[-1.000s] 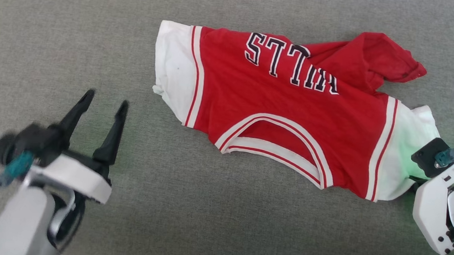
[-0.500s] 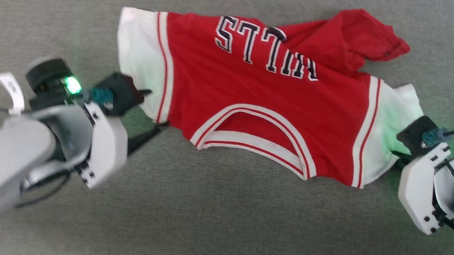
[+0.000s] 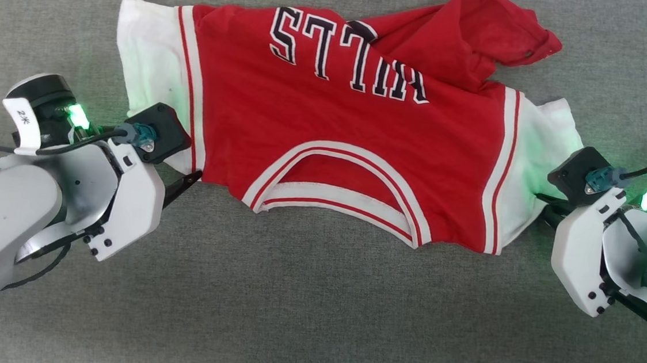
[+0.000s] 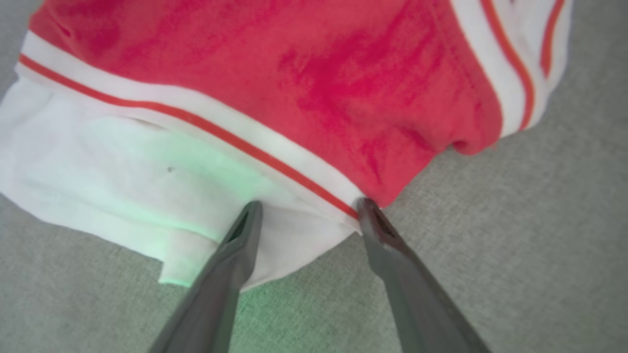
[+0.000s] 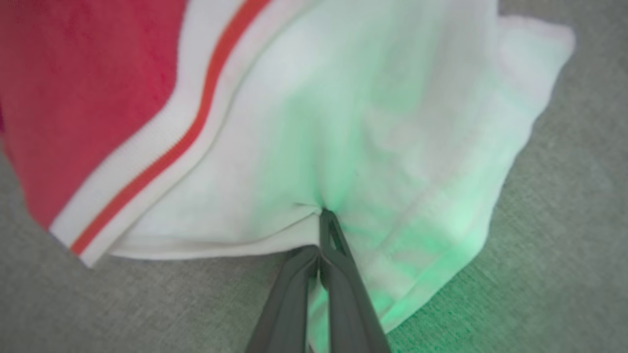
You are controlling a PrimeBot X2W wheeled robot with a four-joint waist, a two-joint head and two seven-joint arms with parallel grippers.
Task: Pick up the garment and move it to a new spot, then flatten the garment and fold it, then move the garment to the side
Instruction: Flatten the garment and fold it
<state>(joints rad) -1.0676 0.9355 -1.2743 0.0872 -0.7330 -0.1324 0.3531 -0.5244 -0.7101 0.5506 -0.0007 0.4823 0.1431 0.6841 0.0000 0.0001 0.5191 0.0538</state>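
The garment [image 3: 333,130] is a red jersey with white side panels, lying spread on a grey surface with its lettering upside down to me. My left gripper [image 3: 183,167] is open at the garment's near left corner. In the left wrist view its fingertips [image 4: 252,211] straddle the white panel's edge of the garment [image 4: 343,73], the gripper [image 4: 309,206] resting low over the cloth. My right gripper [image 3: 541,204] is shut on the white side panel at the right. The right wrist view shows that gripper [image 5: 326,218] pinching a pucker of the garment [image 5: 392,122].
Grey woven fabric surface [image 3: 312,319] surrounds the garment on every side. A red flap [image 3: 485,32] is folded over and bunched at the garment's far right corner. Both wrists glow green onto the white cloth.
The head camera has shifted, so the whole scene sits differently. My left gripper swung in from the open surface to the garment's left corner, still open. The right gripper kept its grip.
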